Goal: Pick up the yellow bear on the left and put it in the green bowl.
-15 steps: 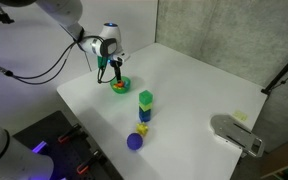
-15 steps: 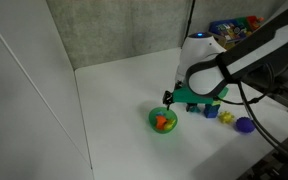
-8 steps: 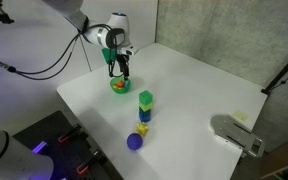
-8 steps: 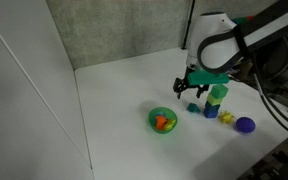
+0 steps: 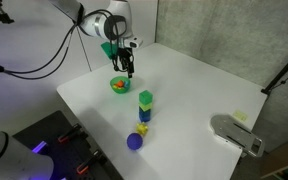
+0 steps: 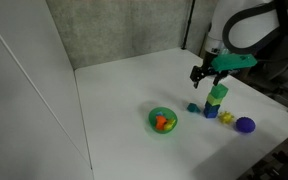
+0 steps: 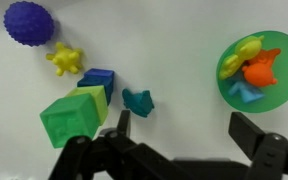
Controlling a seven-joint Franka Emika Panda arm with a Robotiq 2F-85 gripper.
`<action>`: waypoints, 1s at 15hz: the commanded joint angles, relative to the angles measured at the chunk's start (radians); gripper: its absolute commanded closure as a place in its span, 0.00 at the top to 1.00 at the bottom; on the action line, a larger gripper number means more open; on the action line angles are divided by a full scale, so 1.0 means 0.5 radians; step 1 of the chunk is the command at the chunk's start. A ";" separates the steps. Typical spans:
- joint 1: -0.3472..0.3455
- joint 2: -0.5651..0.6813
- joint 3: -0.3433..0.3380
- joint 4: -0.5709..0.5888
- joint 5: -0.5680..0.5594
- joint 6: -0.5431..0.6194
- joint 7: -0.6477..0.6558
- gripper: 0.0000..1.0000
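Yellow bear (image 7: 246,48), lumpy, inside round green bowl (image 7: 272,92).

Item: one arm (image 5: 96,20), which we record as glossy white rounded shells with dark seams at the joints. Directly above the gripper (image 5: 129,70) we note a bright green block (image 6: 235,62). The gripper itself is matte black, with two slim black fingers (image 7: 246,130) and a blocky black base. Black cables (image 5: 29,74) loop down beside the gripper.

2 distant exterior views (different sides) and the downward wrist view share the green bowl (image 7: 270,95).
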 commanded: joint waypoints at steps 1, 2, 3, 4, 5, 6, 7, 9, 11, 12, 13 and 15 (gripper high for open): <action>-0.092 -0.292 0.018 -0.258 -0.035 -0.031 -0.145 1.00; -0.119 -0.360 0.021 -0.315 -0.028 -0.040 -0.193 1.00; -0.148 -0.429 0.023 -0.368 -0.014 -0.055 -0.245 1.00; -0.176 -0.499 0.025 -0.412 -0.002 -0.083 -0.292 1.00; -0.205 -0.569 0.026 -0.446 0.022 -0.126 -0.343 1.00; -0.231 -0.630 0.028 -0.469 0.043 -0.175 -0.389 1.00; -0.254 -0.691 0.029 -0.483 0.063 -0.240 -0.432 1.00; -0.290 -0.792 0.037 -0.482 0.043 -0.361 -0.442 1.00; -0.302 -0.915 0.058 -0.465 0.070 -0.505 -0.439 1.00; -0.306 -0.970 0.072 -0.456 0.071 -0.560 -0.418 1.00; -0.304 -1.029 0.088 -0.442 0.085 -0.624 -0.406 1.00; -0.303 -1.140 0.127 -0.418 0.097 -0.732 -0.382 1.00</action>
